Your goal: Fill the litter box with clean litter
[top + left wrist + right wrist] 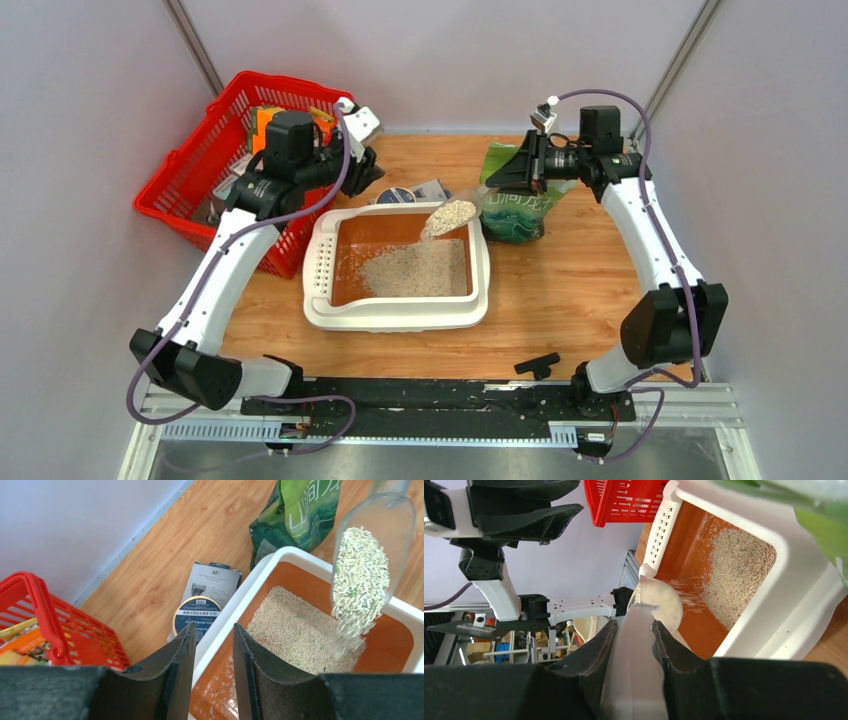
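The cream-white litter box with an orange interior sits mid-table, its slotted panel on the left. Clean litter lies in a pale heap inside it. My right gripper is shut on the handle of a clear scoop. The scoop is tilted over the box's back right and litter streams from it. In the right wrist view the handle sits between the jaws of my right gripper. My left gripper hovers over the box's back-left rim. Its jaws stand slightly apart and hold nothing.
A red mesh basket with packets stands at back left. A dark green bag stands behind the box's right corner. A round tin and a grey package lie behind the box. A black T-shaped part lies near the front edge.
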Controlling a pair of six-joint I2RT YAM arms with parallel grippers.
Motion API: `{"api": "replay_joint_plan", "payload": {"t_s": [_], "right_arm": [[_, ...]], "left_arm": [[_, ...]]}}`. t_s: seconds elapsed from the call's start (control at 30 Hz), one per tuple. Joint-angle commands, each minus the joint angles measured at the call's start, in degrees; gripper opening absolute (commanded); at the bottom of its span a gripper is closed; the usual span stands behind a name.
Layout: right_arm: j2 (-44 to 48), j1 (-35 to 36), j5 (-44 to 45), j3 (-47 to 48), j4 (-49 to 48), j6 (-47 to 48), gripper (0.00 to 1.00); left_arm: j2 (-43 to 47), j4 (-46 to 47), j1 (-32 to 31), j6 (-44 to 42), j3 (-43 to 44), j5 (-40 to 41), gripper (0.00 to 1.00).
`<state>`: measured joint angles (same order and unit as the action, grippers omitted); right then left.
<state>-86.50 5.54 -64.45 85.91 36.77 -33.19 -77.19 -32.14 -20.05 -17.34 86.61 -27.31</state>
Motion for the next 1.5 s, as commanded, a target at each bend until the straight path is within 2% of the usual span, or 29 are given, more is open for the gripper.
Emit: {"api": "replay_joint_plan", "payload": {"t_s": [0.0, 0.13, 0.37, 0.67, 1.0, 1.17, 1.47], "right_arm": [[-4.5, 2.4, -1.1, 5.4, 1.3, 1.7, 0.00], [-7.8, 6.6, -0.2, 12.3, 0.9, 2.0, 0.00], [-13.2, 14.8, 0.8, 17.5, 1.2, 2.7, 0.00], [-22.4, 20.5, 1.6, 25.8, 0.1, 3.0, 0.00], [-32.9, 22.6, 5.4, 39.1, -0.2, 6.2, 0.00], [-35.0, 23.7, 10.8, 44.4, 0.0, 8.0, 0.00], [-32.7, 23.5, 16.1, 43.9, 3.6, 15.4, 0.00]], "left_arm": [[6.2, -3.7, 0.5, -3.3, -2.0, 2.3, 0.42], [9.8, -5.2, 0.6, -4.4, -4.5, 3.7, 0.43], [15.3, -6.2, 2.8, -5.8, -7.8, 4.5, 0.43], [20.0, -7.6, 6.5, -5.7, -10.6, 4.7, 0.43], [21.4, -8.1, 8.9, -4.8, -12.3, 4.1, 0.44], [20.9, -7.9, 9.1, -4.6, -12.1, 3.9, 0.43], [19.6, -7.0, 9.2, -4.6, -11.8, 3.2, 0.43]]}}
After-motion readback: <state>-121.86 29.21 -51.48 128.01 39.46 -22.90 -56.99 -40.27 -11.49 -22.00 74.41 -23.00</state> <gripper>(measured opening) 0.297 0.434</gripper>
